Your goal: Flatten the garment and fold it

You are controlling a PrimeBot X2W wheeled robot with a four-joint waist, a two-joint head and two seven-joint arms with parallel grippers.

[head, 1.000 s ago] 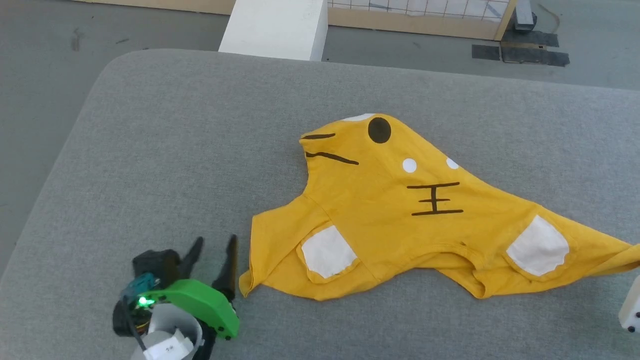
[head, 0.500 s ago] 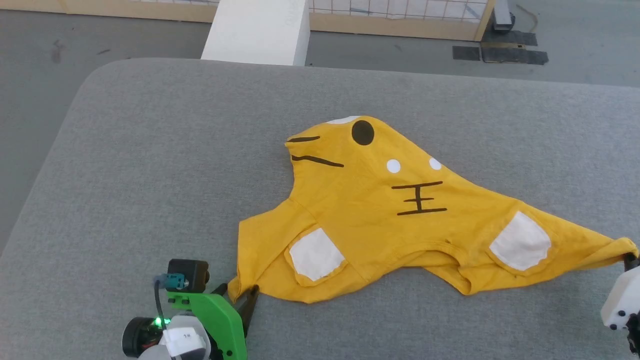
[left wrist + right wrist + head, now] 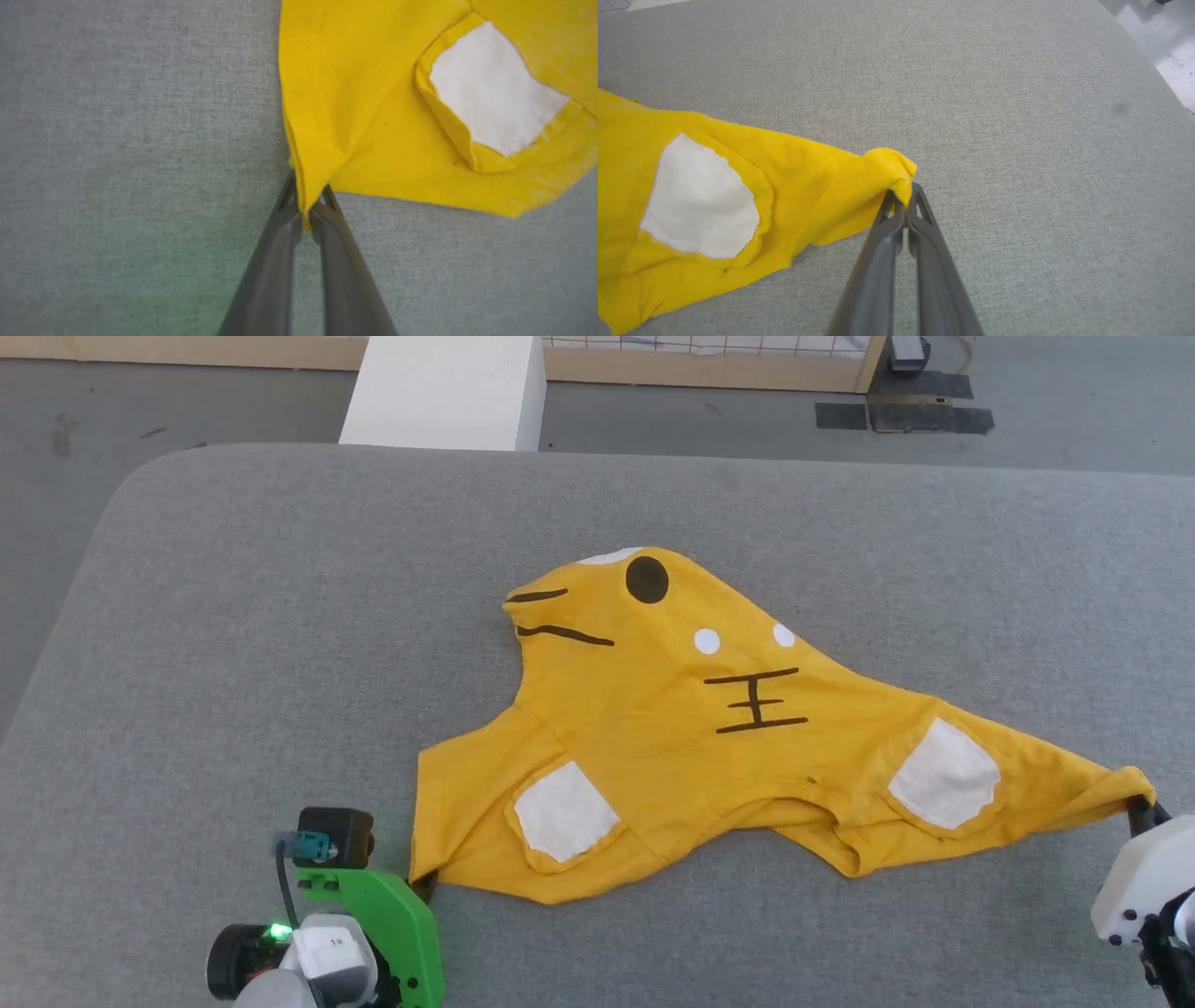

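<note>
— Both grippers have cloth in them. The left gripper [image 3: 307, 207] has its two dark fingers pinched together on the near left corner of the yellow T-shirt [image 3: 672, 747], and a sliver of hem pokes out between the tips.

— And the right gripper [image 3: 906, 200]?

— Same at the far right end. Its fingers are closed on a bunched tip of the shirt, and the cloth gathers into a small knot right at the tips.

— Where does the shirt lie?

— On the grey padded table [image 3: 280, 616], from about the middle out to the right side, drawn long between the two grips. It isn't flat. The near edge is folded over on itself, and the far part rises into a rounded lobe.

— What's printed on it?

— One white patch [image 3: 565, 810] sits near the left grip and a second white patch [image 3: 945, 773] near the right. A black dot [image 3: 647, 579] is up by the far edge, with two small white dots and some thin black lines below it.

— Anything else nearby?

— A green bracket [image 3: 392, 924] on the left wrist, with a small green light lit beside it. Past the table's far edge a white block [image 3: 439, 392] stands on the grey floor, with a wooden frame [image 3: 700, 369] behind it.
</note>
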